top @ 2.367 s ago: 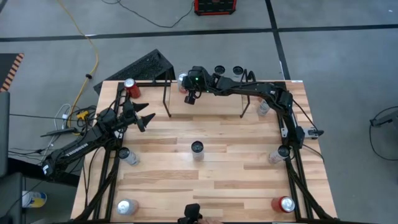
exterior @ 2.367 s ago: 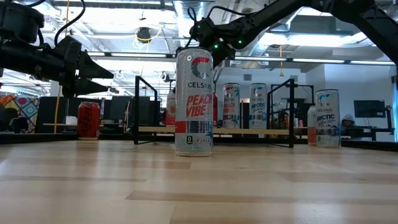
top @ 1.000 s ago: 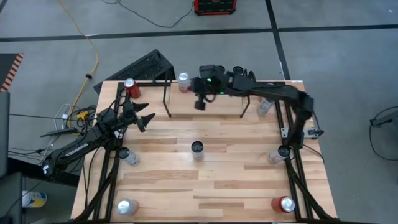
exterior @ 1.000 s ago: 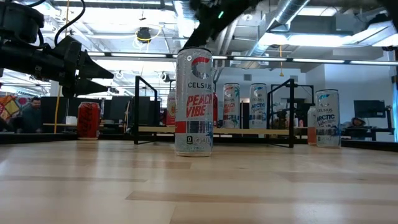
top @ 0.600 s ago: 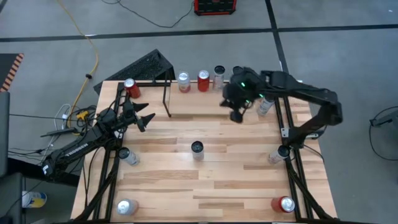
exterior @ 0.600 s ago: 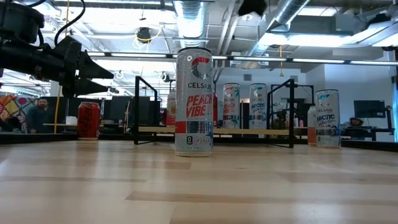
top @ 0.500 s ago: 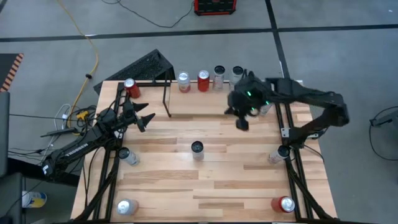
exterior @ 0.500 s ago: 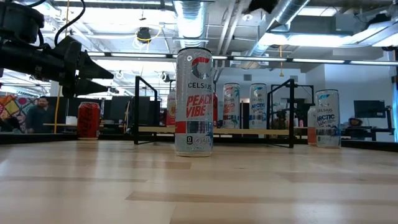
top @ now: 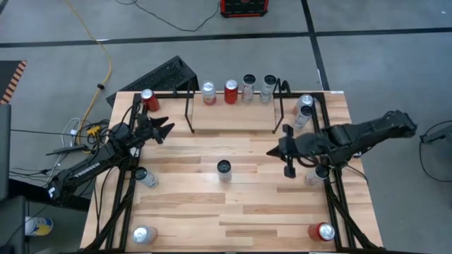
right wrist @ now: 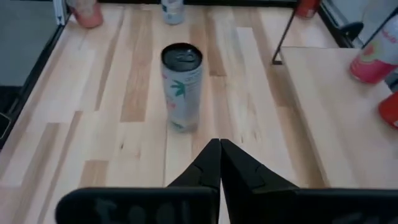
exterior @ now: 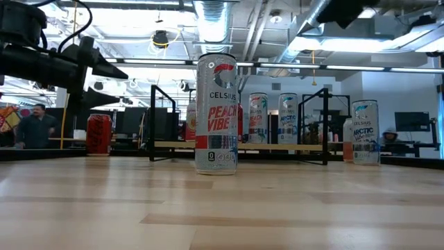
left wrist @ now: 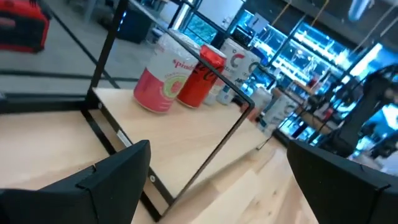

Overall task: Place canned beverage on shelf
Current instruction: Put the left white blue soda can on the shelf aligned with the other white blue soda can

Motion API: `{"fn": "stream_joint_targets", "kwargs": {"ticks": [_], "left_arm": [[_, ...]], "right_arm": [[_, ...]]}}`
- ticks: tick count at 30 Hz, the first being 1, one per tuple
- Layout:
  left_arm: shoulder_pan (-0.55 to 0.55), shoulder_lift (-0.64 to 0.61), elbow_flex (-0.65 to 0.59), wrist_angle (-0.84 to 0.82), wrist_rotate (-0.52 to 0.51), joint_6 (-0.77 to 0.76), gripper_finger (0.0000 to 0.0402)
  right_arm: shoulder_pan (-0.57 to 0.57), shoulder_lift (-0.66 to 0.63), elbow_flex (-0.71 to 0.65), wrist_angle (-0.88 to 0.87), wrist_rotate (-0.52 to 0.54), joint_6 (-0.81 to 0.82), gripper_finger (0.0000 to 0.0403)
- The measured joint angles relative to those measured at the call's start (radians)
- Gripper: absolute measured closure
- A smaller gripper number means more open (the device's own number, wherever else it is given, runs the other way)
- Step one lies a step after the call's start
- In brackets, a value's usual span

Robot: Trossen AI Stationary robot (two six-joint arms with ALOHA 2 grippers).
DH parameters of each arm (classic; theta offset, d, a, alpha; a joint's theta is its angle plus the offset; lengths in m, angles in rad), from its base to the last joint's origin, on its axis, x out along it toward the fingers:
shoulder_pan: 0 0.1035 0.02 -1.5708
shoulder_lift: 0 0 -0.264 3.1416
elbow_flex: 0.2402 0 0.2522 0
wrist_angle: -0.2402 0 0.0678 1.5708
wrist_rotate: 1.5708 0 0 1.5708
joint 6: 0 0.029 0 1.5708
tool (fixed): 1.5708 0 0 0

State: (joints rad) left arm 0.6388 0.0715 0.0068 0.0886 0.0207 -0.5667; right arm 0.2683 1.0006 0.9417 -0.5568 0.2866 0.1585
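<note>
on the shelf (top: 233, 118), 4 cans; empty right gripper (top: 290, 171) pinched closed, tips visible from overhead.

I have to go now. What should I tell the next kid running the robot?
Right gripper: shut, empty, over the table right of the middle can.
Left gripper: open, empty, waiting at the table's left side.
Shelf: four cans in a row along its far edge.
Left to do: the middle can, which the right gripper faces, and the other cans near the table's edges and corners are not on the shelf yet.
</note>
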Motion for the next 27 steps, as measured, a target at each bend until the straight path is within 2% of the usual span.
{"fn": "stream_joint_targets", "kwargs": {"ticks": [3,5,9,15,19,22,27], "left_arm": [[0.000,0.000,0.000,-0.002,-0.062,-0.091,0.0038],[0.000,0.000,0.000,0.004,-0.063,-0.128,0.0038],[0.000,0.001,0.023,0.030,0.067,-0.097,0.0038],[0.000,0.059,0.195,-0.001,0.209,-0.042,0.0038],[-0.013,0.153,0.364,-0.163,0.263,0.022,0.0038],[-0.041,0.233,0.551,-0.376,0.298,0.083,0.0038],[-0.140,0.378,0.845,-0.733,0.290,0.143,0.0038]], "right_arm": [[0.032,-0.031,-0.075,0.063,0.034,-0.001,0.0375],[0.038,-0.045,-0.109,0.093,0.042,-0.005,0.0376],[0.039,-0.048,-0.132,0.099,0.057,-0.015,0.0372],[0.039,-0.048,-0.134,0.100,0.057,-0.083,0.0369],[0.039,-0.048,-0.134,0.098,0.056,-0.081,0.0373],[0.039,-0.048,-0.134,0.098,0.056,-0.080,0.0374],[0.035,-0.048,-0.134,0.105,0.056,-0.080,0.0371]]}}
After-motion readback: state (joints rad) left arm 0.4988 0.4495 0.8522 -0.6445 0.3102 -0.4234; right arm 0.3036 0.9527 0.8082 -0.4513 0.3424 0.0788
